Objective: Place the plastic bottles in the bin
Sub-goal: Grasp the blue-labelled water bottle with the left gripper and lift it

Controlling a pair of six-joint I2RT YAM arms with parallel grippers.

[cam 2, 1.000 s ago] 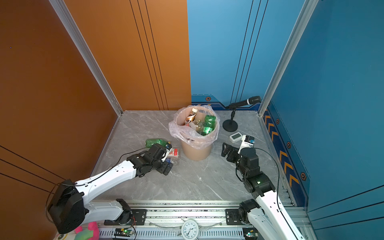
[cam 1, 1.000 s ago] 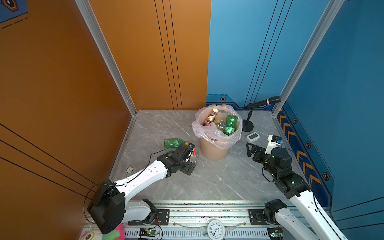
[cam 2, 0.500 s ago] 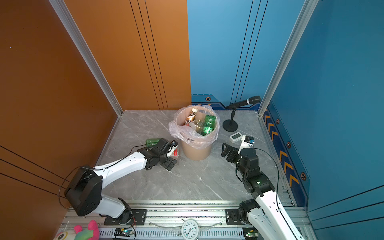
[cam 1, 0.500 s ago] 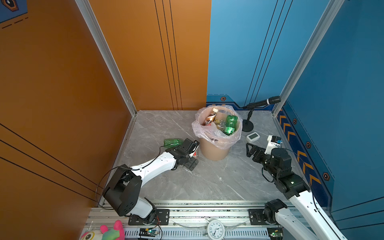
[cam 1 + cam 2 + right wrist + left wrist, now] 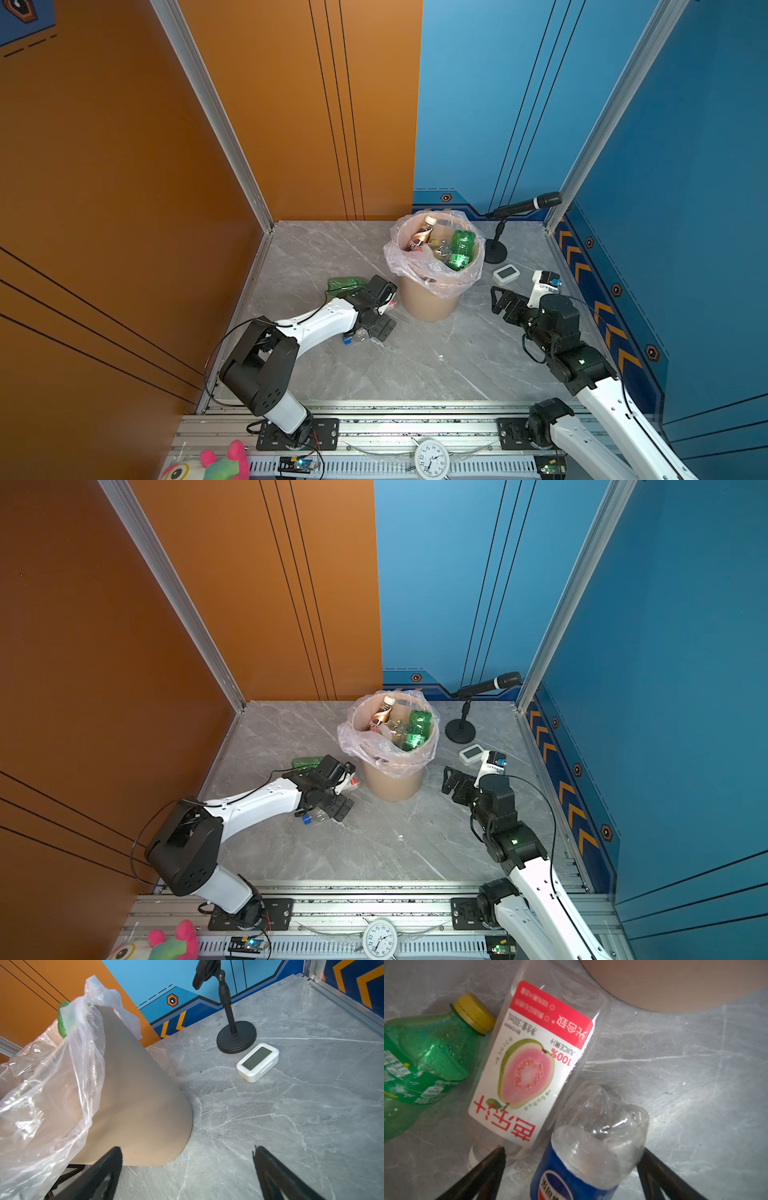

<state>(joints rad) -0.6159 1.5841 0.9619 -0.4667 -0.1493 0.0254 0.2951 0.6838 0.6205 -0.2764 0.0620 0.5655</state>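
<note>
beige bin [image 5: 432, 305]: upright, pinkish bag [image 5: 395, 266] over the rim. Base sits just past the left gripper's fingertips, and just off one finger of the right gripper.
bin load: already well filled. Binned green bottle [image 5: 460, 248] and brown bottle [image 5: 419, 239] poke up on top, with clear ones under them. Count can't be read.
left gripper [image 5: 572, 1150]: low over the floor beside the bin, jaws spread wide and not clamped on anything. Straddles the blue-label bottle, one finger close against its side, the other well off it.
right gripper [image 5: 187, 1151]: jaws spread, empty, only bare floor between the fingers. No bottle shows near it, just a white clock [image 5: 257, 1061] and a mic stand [image 5: 235, 1039] ahead of the tips.
guava bottle [image 5: 529, 1064]: clear, red and white label, lying flat. Cap end is just outside one left-gripper fingertip, body runs away toward the bin. Not binned.
floor green bottle [image 5: 425, 1057]: yellow cap, dented, flat on the far side of the guava bottle from the left gripper, touching it or nearly. Not binned.
blue-label bottle [image 5: 596, 1136]: clear, crushed, lying between the left gripper's fingers. Looks like the next pick, not lifted yet.
progress: most look done. Three visible on the floor, all within the left gripper's reach.
</note>
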